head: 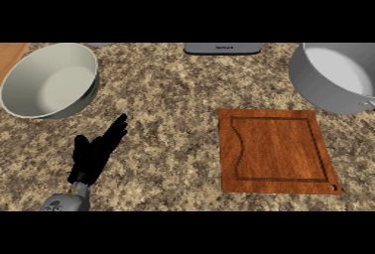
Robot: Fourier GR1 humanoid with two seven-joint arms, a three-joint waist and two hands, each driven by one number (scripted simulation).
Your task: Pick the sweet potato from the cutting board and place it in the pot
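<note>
Sweet potato: it shows nowhere in the head view, neither on the board nor in what can be seen of either vessel, so where it lies cannot be told. The counter [176, 89] is speckled brown stone and fills the view. On it, right of centre and near, lies the board [275, 151], a reddish wooden rectangle with a groove running round inside its edge and a small hole at its near right corner; its top is bare. At the far left stands a bowl [51, 79], pale inside with a grey outer wall, tilted toward the view; the inside that shows holds nothing. At the far right stands the pot [333, 77], grey metal, cut off by the right edge, with a handle stub on its near right side; the part of its inside in view is bare. A grey flat object [223, 48] sits at the far edge, between bowl and pot. The left hand [95, 154] rises from the near left, fingers straight and spread, holding nothing, well apart from the board. The right hand is out of sight.
</note>
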